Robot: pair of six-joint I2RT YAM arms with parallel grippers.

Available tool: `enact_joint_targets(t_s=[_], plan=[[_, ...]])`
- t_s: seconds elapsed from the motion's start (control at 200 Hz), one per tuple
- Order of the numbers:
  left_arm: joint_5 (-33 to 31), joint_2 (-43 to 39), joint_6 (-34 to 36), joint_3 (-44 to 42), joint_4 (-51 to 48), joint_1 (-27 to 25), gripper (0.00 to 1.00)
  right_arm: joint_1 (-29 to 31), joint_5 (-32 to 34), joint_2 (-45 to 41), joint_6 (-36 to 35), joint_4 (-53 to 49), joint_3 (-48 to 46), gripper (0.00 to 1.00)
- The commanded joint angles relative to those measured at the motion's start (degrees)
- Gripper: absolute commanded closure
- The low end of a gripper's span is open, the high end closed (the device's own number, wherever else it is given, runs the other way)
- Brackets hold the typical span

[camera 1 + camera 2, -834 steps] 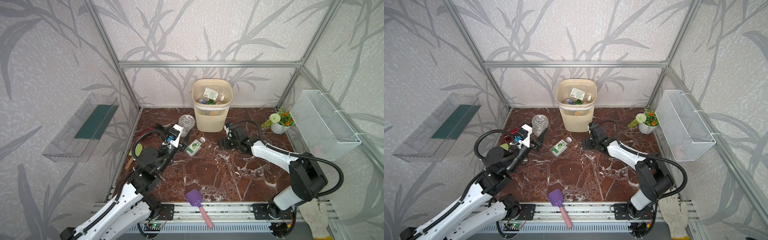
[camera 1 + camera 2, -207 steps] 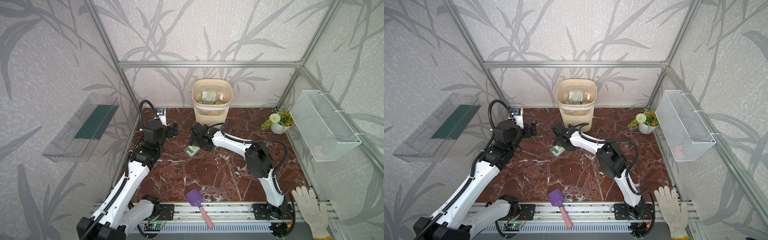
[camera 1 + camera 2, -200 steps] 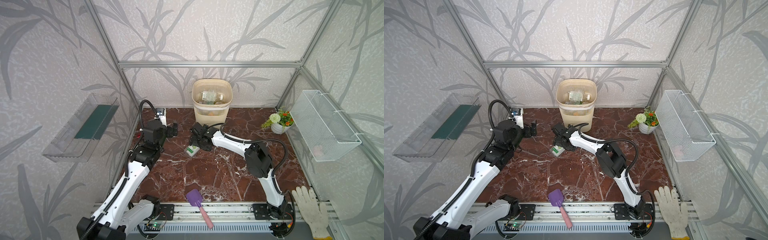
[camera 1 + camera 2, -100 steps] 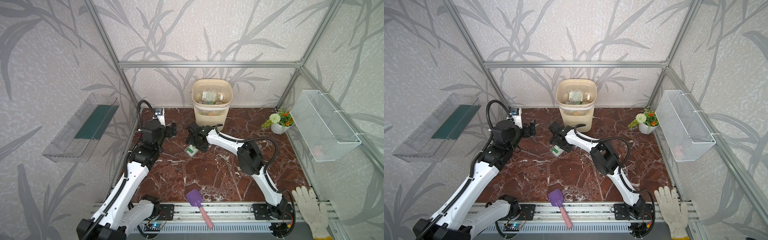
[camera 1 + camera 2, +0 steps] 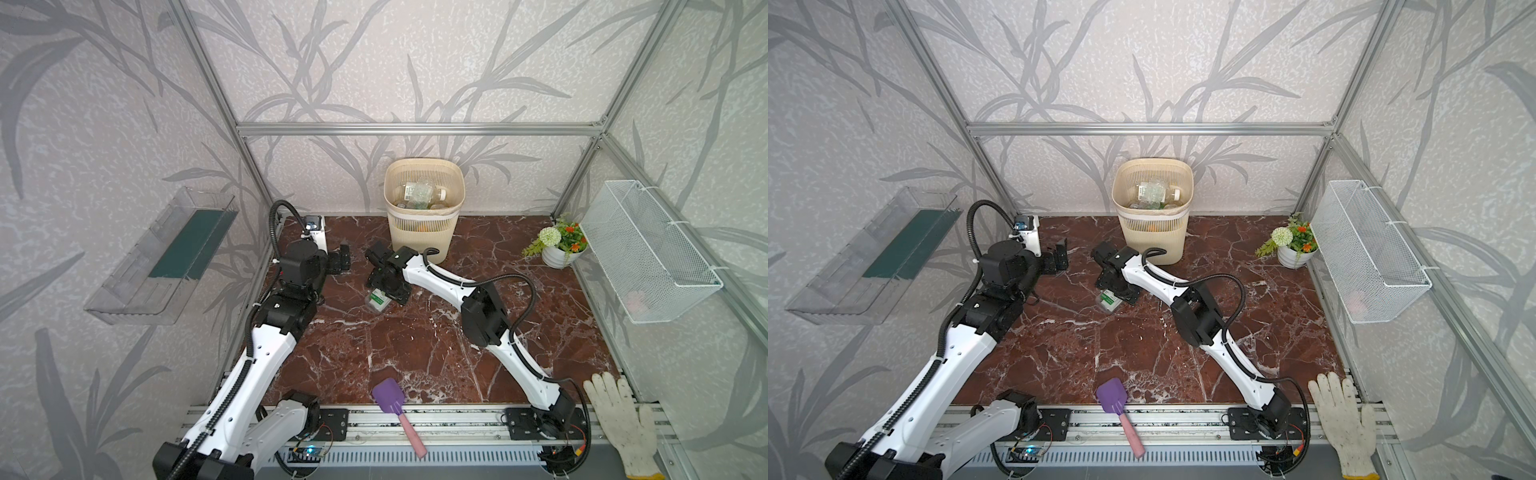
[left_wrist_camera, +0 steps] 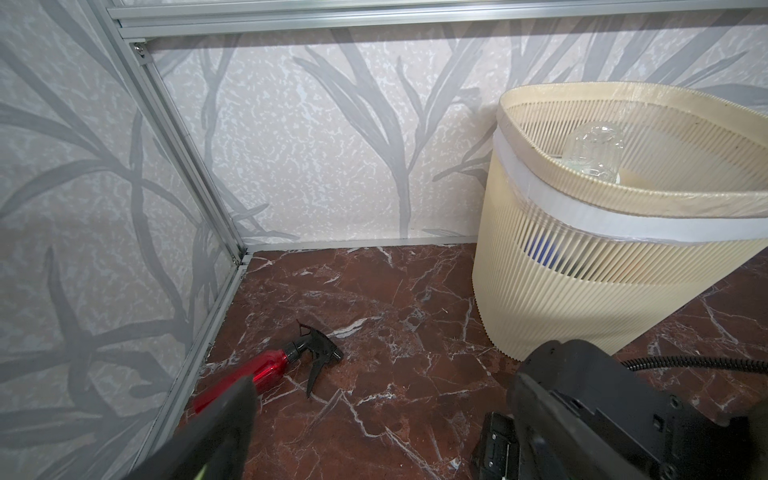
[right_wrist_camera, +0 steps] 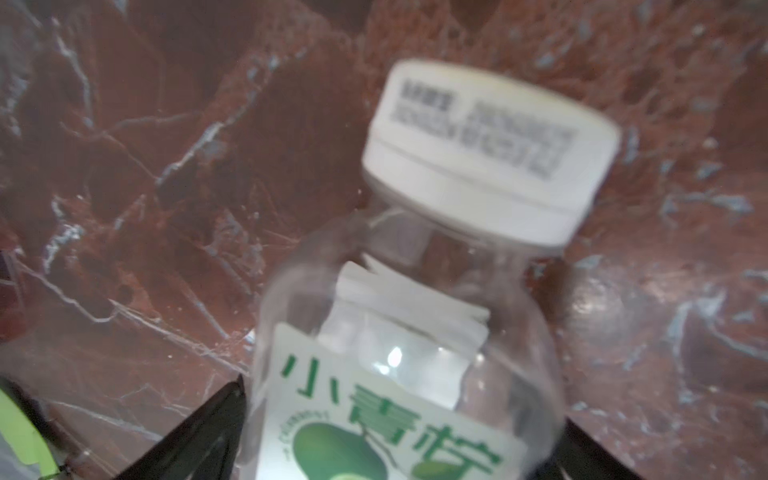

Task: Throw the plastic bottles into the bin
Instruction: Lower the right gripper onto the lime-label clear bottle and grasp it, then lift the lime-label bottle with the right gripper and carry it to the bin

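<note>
One red sprayer [image 6: 268,369] near bin [image 6: 582,299]

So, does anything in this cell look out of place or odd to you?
Yes. A white work glove lies on the front rail, off the table, and the purple scoop pokes over the table's front edge. A red spray bottle lies on its side beside a wall.

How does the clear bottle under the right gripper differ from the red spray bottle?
The clear bottle is see-through with a green-and-white label; the red spray bottle is red. The clear bottle has a flat white cap; the red spray bottle has a black trigger head. The clear bottle lies between the right gripper's jaws; the red spray bottle lies ungripped. Both lie sideways on the marble floor.
</note>
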Motion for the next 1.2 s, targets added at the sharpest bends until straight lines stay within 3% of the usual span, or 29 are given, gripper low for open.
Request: enact_joint_targets(t_s=[0.0, 0.095, 0.315, 0.455, 0.625, 0.92, 1.195], plan=[[0.24, -0.70, -0.93, 0.77, 0.30, 0.47, 0.05, -0.08, 0.67, 0.96, 0.49, -4.59, 1.17, 0.01], [0.91, -0.57, -1.25, 1.08, -0.14, 0.66, 0.06, -0.19, 1.74, 0.95, -0.25, -5.91, 1.01, 0.00], [1.12, -0.81, -1.42, 0.94, -0.04, 1.02, 0.06, -1.07, 2.55, -2.06, -2.63, -7.41, -5.02, 0.13], [0.92, -0.61, -1.47, 1.06, -0.03, 1.10, 0.06, -2.22, 2.86, -7.09, -5.14, -2.42, -14.34, 0.32], [0.88, -0.17, -1.52, 0.93, 0.03, 1.31, 0.06, -3.55, 2.41, -14.84, -10.57, 10.20, -28.31, 0.33], [1.71, 0.74, -1.77, 1.08, -0.12, 1.37, 0.07, -4.79, 4.43, -22.07, -21.53, 19.86, -39.47, 0.33], [2.10, 1.60, -2.21, 0.48, 0.60, 1.38, 0.08, -5.99, 8.46, -35.42, -30.87, 31.64, -53.74, 0.34]])
